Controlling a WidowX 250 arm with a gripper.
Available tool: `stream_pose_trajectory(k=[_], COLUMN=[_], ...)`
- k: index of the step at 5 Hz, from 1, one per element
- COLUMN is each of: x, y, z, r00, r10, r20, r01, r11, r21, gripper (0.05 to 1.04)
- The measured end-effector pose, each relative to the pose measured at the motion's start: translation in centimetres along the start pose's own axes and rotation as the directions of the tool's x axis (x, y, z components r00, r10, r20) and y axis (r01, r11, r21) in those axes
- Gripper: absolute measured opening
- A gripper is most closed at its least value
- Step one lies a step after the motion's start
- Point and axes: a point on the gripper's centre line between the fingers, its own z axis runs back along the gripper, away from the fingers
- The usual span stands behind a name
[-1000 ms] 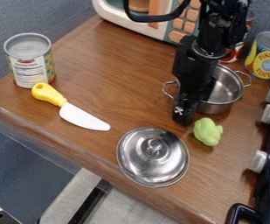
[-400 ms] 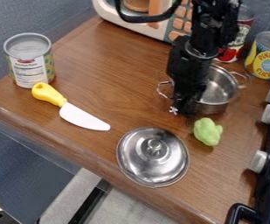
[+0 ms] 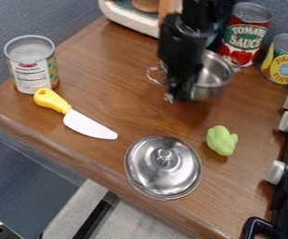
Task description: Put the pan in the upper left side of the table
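1. Done, as I judge it: my tool (image 3: 181,96) is clamped on the side of the pan (image 3: 217,75), which looks lifted just off the counter (image 3: 102,70);
2. the pan is near the tomato sauce can (image 3: 244,35), short of the upper left, so I call it about halfway;
3. left for me: carry it leftward, lower it, let go.

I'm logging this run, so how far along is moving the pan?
Done: the pan looks gripped and has shifted up and left in the view, farther from the green lump. In hand: the gripper is at the pan's left side, apparently holding it. Left: bring it to the upper left side of the table, lower it and release.
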Motion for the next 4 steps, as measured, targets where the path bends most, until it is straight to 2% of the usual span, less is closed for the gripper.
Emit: stream_pose_trajectory(k=[1, 2, 3, 4], x=[2.1, 4.7, 8.0, 11.1], y=[0.3, 1.3, 1.7, 1.4], z=[2.5, 4.0, 4.0, 3.7], r00=[0.999, 0.99, 0.968, 0.949], r10=[0.048, 0.127, 0.231, 0.294], r20=[0.02, 0.066, 0.093, 0.116], r01=[-0.046, -0.121, -0.224, -0.282], r11=[0.997, 0.989, 0.971, 0.953], r21=[-0.067, -0.089, -0.087, -0.111], gripper=[0.073, 0.073, 0.073, 0.073])
